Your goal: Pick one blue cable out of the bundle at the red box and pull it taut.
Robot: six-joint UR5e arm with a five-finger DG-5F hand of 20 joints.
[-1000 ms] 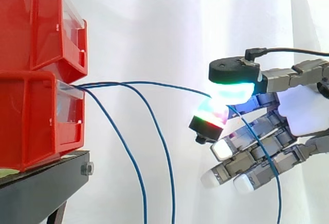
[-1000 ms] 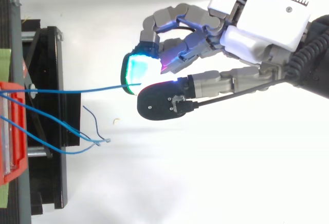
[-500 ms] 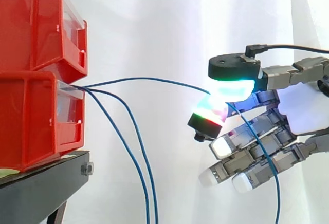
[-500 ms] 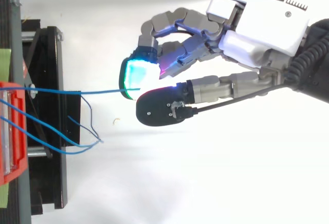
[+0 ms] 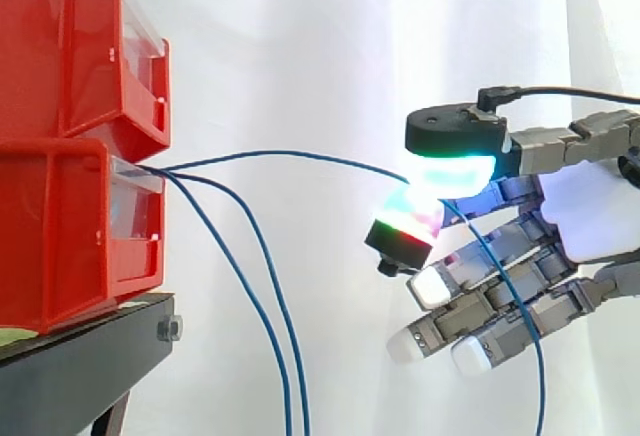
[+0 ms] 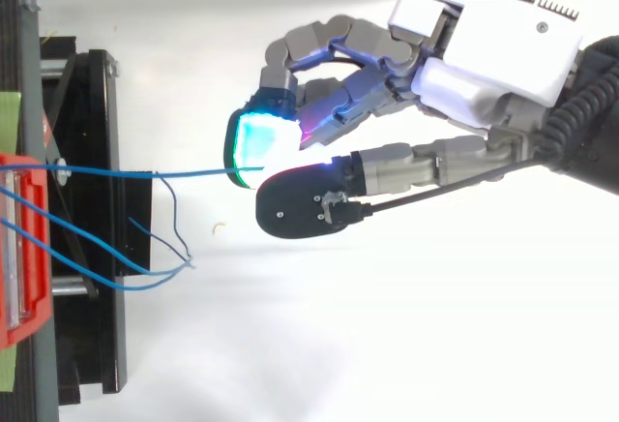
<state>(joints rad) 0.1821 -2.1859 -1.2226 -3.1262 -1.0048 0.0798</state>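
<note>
Since a second ago my hand [image 5: 590, 226] has hardly moved, and the two loose cables [image 5: 290, 396] now hang closer together. Two glowing pads [image 5: 450, 171] pinch one blue cable [image 5: 300, 155]. The other fingers are half bent below and hold nothing. The cable bows softly from the red box [image 5: 60, 226] on the left, so I think it is not tight yet. I cannot see the cable between the pads. In the side view the loose cables are cut off at the bottom.

two stacked red bins [image 5: 62, 241] rest on the black stand [image 5: 88, 358].
</note>
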